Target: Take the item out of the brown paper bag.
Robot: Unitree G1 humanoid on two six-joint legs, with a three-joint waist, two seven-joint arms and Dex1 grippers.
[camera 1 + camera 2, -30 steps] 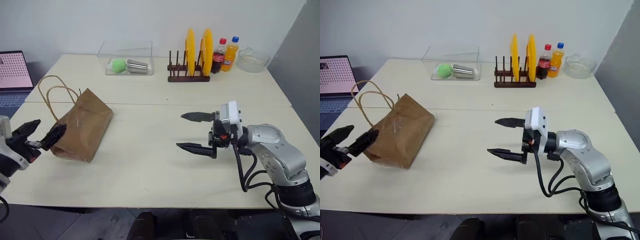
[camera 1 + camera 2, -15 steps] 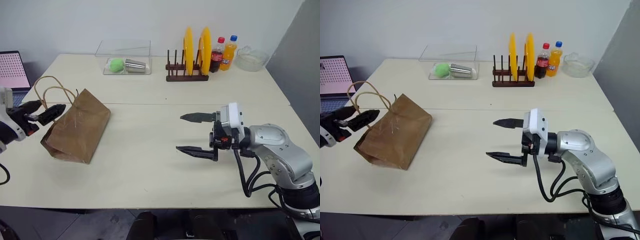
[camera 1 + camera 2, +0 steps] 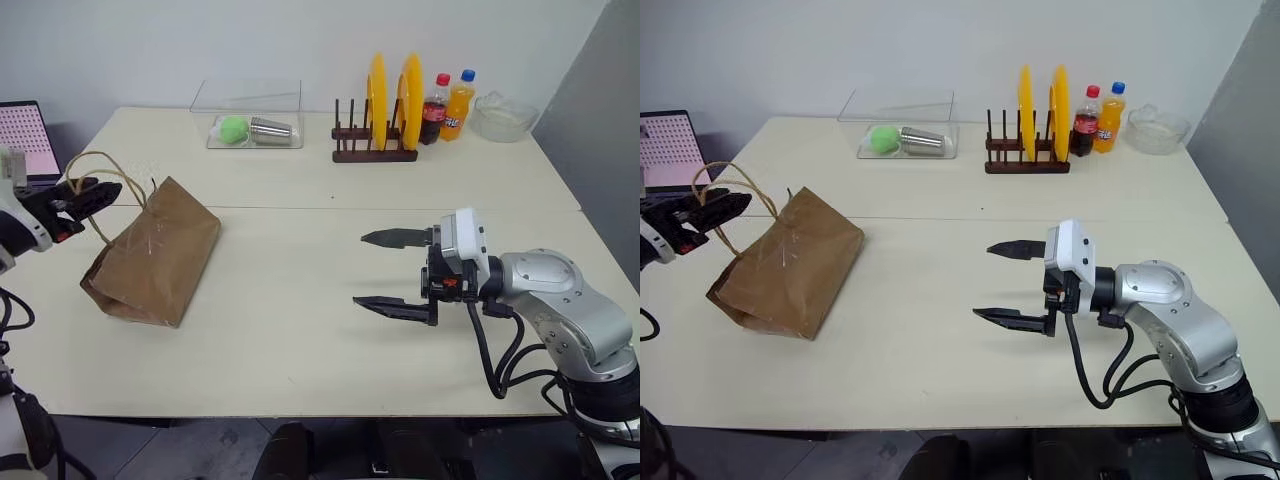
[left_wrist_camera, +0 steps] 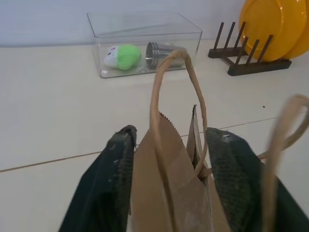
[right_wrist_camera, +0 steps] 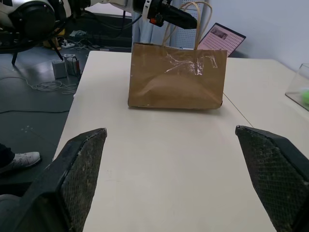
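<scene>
The brown paper bag (image 3: 155, 250) leans on the left of the table, its two tan loop handles (image 3: 100, 165) raised. My left gripper (image 3: 88, 192) is at those handles. In the left wrist view one handle loop (image 4: 157, 96) and the bag's top edge (image 4: 169, 145) lie between its fingers (image 4: 120, 154), which are narrowed but apart. The item is hidden; the bag's inside does not show. My right gripper (image 3: 360, 268) hovers wide open over the table's middle right, pointing at the bag (image 5: 176, 77), with nothing between its fingers.
Along the back stand a clear box (image 3: 250, 115) with a green toy and a metal cup, a wooden rack (image 3: 375, 152) with yellow plates, cola (image 3: 437, 100) and orange soda (image 3: 460, 100) bottles, and a glass bowl (image 3: 503, 115). A laptop (image 3: 25, 135) sits far left.
My left gripper has moved across from the bag's left side to its handles and its fingers have drawn closer together. The right gripper has stayed put.
</scene>
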